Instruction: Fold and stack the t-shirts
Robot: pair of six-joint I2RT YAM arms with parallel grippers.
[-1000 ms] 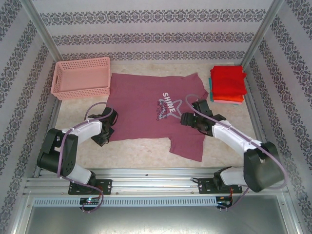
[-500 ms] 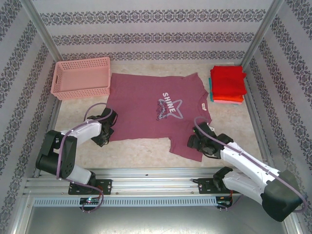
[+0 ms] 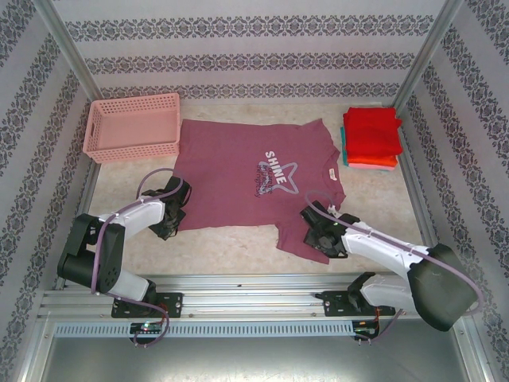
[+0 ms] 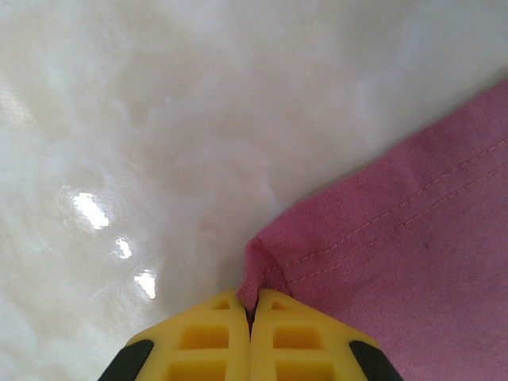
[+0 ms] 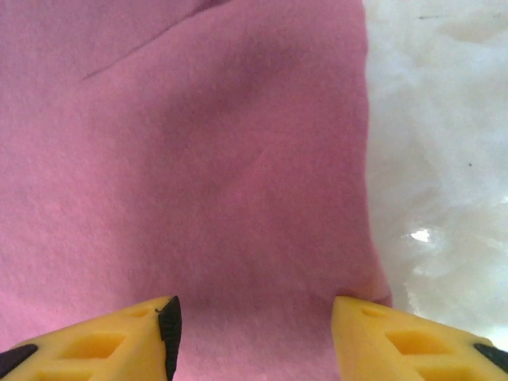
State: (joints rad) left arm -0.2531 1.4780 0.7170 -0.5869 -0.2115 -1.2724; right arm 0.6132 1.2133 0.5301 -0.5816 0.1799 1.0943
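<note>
The right gripper (image 5: 254,308), jaws spread, has been lowered to the 5 o'clock sleeve of the limp, light maroon-plum cloth t-shirt (image 3: 238,171); its 8 o'clock hem corner is pinched by the left gripper (image 4: 252,300).

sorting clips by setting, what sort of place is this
Likely a robot test cell, not a home: aluminium frame posts, wallpapered panels boxing in the table, left arm and right arm bolted to a rail, a maroon t-shirt laid out.

A pink plastic lattice basket (image 3: 131,150) sits on the pale, glossy table (image 3: 231,247), well beyond the left tool (image 3: 167,229) and slightly to its left, against patterned striped walls (image 3: 238,48).
</note>
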